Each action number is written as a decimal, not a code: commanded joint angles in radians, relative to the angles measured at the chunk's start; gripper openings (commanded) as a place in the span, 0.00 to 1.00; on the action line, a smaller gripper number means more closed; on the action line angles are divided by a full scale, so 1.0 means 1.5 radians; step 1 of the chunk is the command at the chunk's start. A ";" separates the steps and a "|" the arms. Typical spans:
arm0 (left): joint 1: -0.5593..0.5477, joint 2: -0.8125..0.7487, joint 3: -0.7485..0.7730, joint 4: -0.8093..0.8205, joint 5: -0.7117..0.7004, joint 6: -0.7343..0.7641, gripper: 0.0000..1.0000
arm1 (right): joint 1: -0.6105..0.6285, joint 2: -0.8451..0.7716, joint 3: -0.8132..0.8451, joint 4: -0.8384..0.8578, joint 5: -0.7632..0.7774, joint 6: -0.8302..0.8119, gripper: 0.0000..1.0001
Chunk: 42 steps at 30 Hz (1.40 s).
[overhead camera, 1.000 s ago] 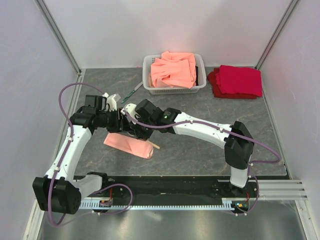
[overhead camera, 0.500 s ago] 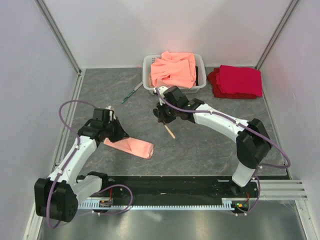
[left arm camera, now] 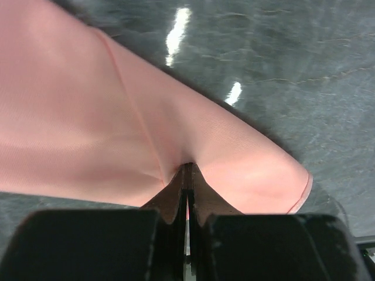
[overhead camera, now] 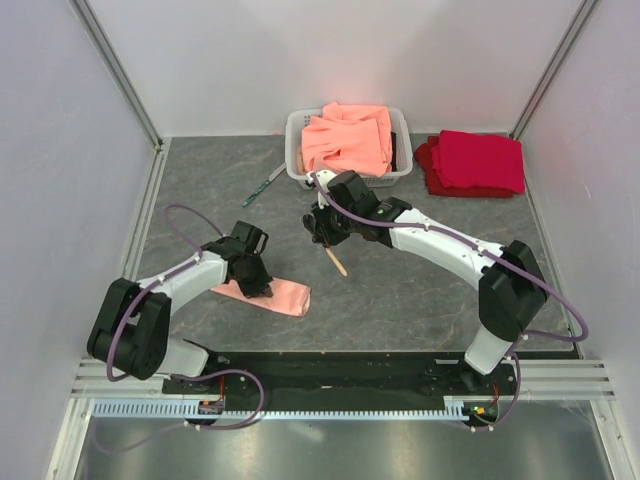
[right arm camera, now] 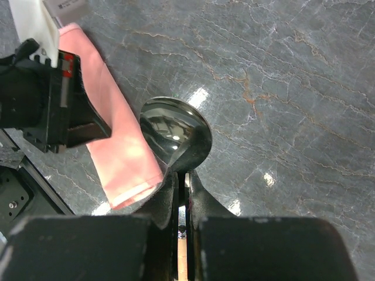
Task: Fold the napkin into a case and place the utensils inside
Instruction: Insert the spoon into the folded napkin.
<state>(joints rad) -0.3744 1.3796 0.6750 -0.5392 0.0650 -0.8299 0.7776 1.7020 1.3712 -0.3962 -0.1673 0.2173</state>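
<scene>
The pale-pink napkin (overhead camera: 280, 295) lies folded into a narrow strip on the table, left of centre. My left gripper (overhead camera: 256, 284) is shut on the napkin's fold; in the left wrist view its jaws (left arm camera: 187, 171) pinch the cloth (left arm camera: 88, 134) into a crease. My right gripper (overhead camera: 325, 238) hovers mid-table, shut on a spoon with a pale wooden handle (overhead camera: 338, 262). In the right wrist view the spoon's shiny bowl (right arm camera: 176, 132) sticks out past the jaws (right arm camera: 183, 177), with the napkin end (right arm camera: 120, 161) below left. A teal-handled utensil (overhead camera: 262, 187) lies near the basket.
A white basket (overhead camera: 295, 152) heaped with orange-salmon cloths (overhead camera: 348, 138) stands at the back. Deep red folded cloths (overhead camera: 475, 162) lie to its right. Walls enclose the table on three sides.
My left gripper has come down and closed on the napkin. My right arm pulled back from the napkin towards the middle with the spoon, then held still.
</scene>
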 commanded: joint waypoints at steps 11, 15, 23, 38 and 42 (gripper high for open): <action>-0.203 0.158 0.106 0.137 0.022 0.047 0.02 | -0.027 -0.028 0.007 0.036 0.055 0.069 0.00; -0.236 0.152 0.096 0.167 0.036 0.070 0.02 | -0.051 -0.032 0.000 0.035 0.053 0.067 0.00; -0.241 -0.115 -0.033 0.200 -0.012 0.036 0.16 | -0.053 0.009 0.024 0.061 0.026 0.009 0.00; 0.066 -0.132 -0.058 0.182 0.060 -0.027 0.02 | 0.070 0.173 0.116 0.165 0.059 -0.036 0.00; 0.097 -0.090 -0.072 0.216 0.066 -0.016 0.02 | 0.094 0.215 0.139 0.182 0.083 -0.043 0.00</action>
<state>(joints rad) -0.2661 1.2064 0.5743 -0.2935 0.1154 -0.8730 0.8928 1.9820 1.5089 -0.2050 -0.0971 0.1841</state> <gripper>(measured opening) 0.026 0.022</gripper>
